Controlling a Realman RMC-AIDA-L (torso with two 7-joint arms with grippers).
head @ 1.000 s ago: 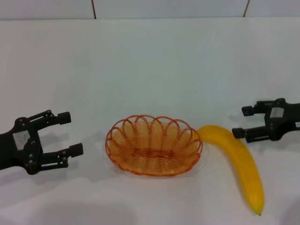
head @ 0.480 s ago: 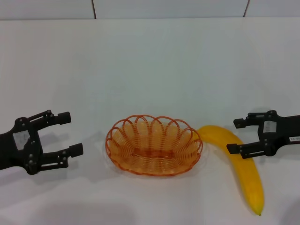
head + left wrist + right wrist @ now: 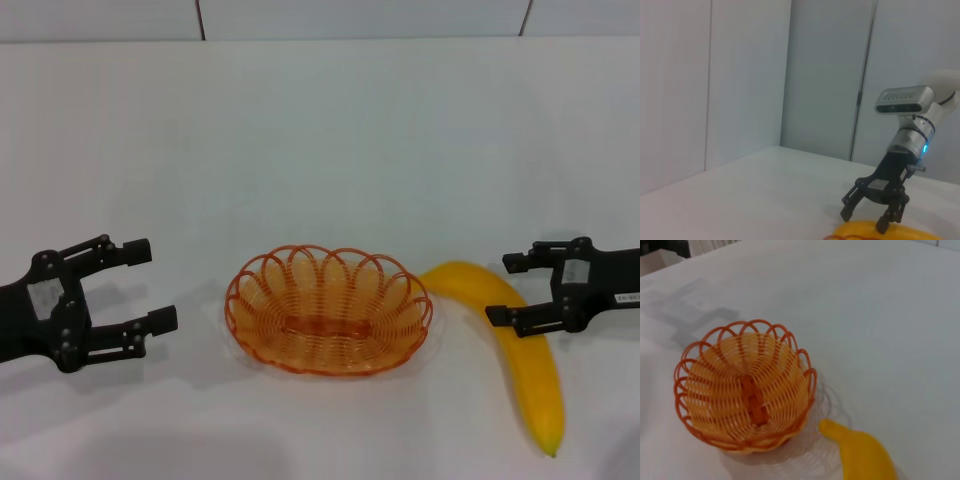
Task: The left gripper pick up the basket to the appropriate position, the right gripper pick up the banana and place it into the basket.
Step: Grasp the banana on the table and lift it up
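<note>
While my right gripper hangs spread wide over the banana's upper half, one finger sits beyond the fruit and the other lies across its near edge; I cannot tell whether either touches it. My left gripper hovers parted too, beside the basket with bare table between them. That orange basket stands upright at the middle, its scalloped rim just beside the banana's pointed tip. From that tip the banana curves toward me on the white table. Wide bare surface stretches behind both.
</note>
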